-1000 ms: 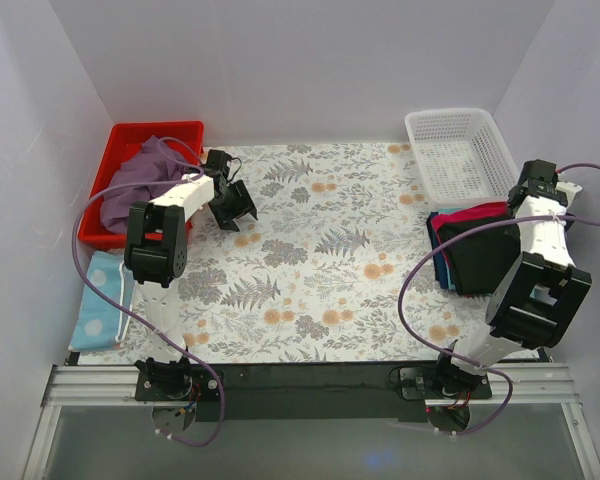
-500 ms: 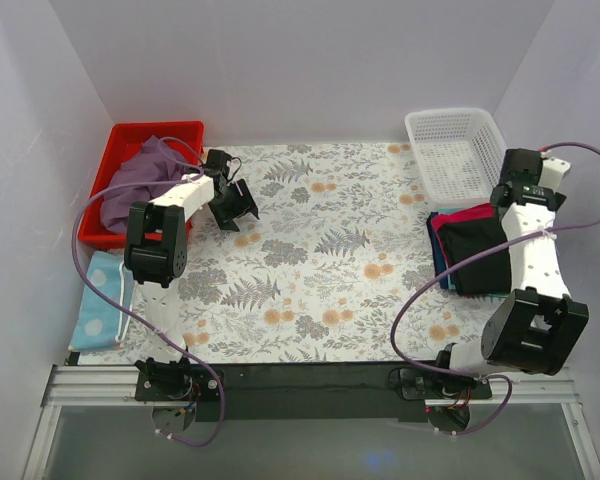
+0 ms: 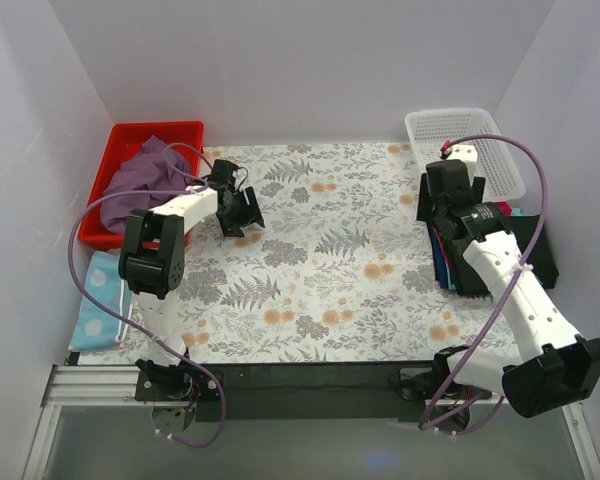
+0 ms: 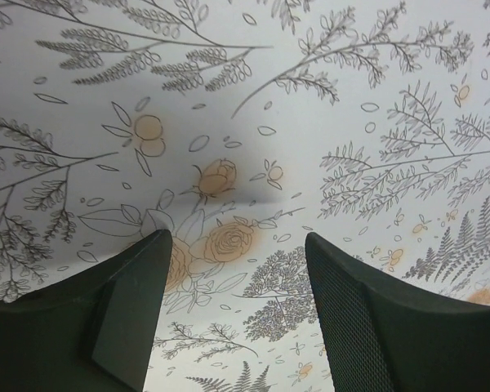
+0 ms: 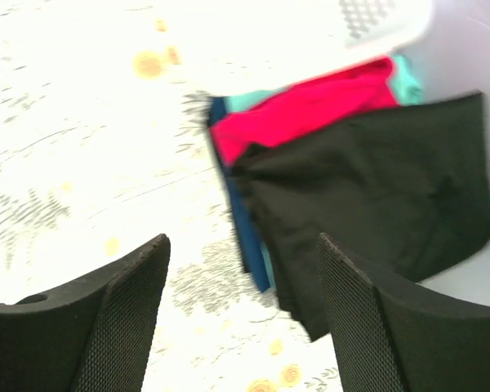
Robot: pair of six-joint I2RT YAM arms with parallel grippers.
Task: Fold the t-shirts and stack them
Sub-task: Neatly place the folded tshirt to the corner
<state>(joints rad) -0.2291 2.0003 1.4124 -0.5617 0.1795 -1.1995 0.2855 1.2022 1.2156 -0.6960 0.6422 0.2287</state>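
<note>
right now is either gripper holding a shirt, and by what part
Nothing is held. The left gripper is open over the tablecloth; the right gripper is open near the shirt stack.

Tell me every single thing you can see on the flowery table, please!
purple t-shirt: one, dusty purple, heaped in the red bin
red bin: one, red, far left corner
white basket: one, white, far right corner
black t-shirt: one, black, top of the pile at the right edge
pink t-shirt: one, magenta-pink, under the black one
teal t-shirt: one, teal, lower in that pile
blue t-shirt: one, dark blue, edge peeking out of that pile
spotted cloth: one, light blue with white dots, near left edge
tablecloth: one, white with leaves and orange flowers, under everything
cables: two, purple, looping off the arms
left arm: one, white and black, near the bin
right arm: one, white and black, beside the pile
left fingers: two, black, open, holding nothing
right fingers: two, black, open, holding nothing
</note>
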